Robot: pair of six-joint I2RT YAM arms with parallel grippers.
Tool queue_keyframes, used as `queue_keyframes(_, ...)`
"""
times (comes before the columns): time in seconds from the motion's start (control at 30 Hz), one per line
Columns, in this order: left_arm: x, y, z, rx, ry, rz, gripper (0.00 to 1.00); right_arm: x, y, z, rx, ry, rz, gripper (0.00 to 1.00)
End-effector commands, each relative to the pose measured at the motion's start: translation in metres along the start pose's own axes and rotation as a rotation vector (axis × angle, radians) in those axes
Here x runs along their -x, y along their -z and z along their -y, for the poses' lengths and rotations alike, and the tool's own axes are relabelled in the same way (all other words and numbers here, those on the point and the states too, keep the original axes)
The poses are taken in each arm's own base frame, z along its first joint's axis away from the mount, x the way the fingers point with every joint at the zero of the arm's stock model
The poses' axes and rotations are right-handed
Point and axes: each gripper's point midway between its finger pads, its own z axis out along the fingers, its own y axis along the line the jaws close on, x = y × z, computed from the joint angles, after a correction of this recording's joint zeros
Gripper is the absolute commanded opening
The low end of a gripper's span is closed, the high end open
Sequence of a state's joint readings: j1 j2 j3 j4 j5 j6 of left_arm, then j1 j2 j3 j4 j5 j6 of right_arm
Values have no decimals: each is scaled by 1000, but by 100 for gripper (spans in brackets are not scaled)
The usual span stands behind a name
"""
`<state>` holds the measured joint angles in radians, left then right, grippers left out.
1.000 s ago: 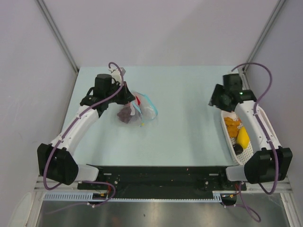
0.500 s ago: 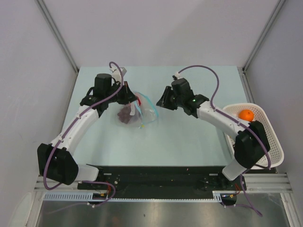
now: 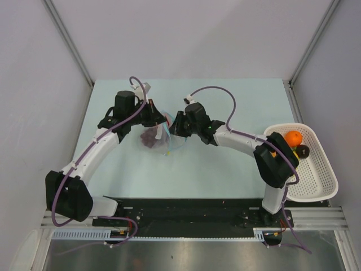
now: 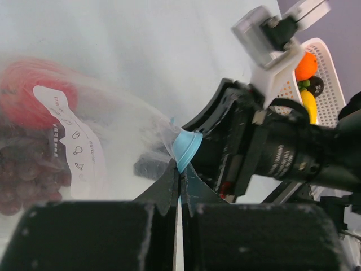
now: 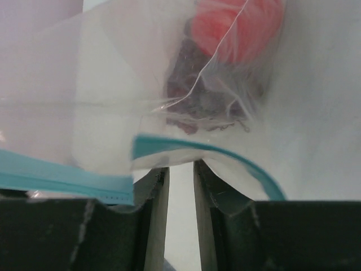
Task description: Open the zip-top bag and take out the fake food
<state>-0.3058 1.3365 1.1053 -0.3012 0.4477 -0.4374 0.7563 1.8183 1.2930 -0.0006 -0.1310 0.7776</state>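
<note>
Clear crinkly zip-top bag (image 3: 159, 137), holding red and purple toy fruit (image 5: 237, 25), lies on the pale desk (image 3: 231, 101) between the arms, where the left wrist view alone shows the left claw (image 4: 179, 169) pinching its teal zip strip (image 4: 186, 148), and the right wrist view shows the right claw (image 5: 180, 169) slightly parted under that strip.

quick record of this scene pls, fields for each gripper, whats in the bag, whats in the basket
left gripper: shut on the teal zip strip of the zip-top bag
right gripper: narrowly open, at the bag's other zip edge
in bag: red ball, dark purple pieces
basket: orange ball, dark piece, yellow piece
</note>
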Motion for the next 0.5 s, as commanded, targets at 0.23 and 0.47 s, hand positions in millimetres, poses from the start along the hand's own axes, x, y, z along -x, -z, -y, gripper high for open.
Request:
queue_keyframes(0.23,-1,0,10,2,28,-19,0,-3,-42,1,7,-16,20,43)
queue_keyframes(0.47,3,-7,7,10,21,-32,0,-14,-66,29,-12,-70,-36,57)
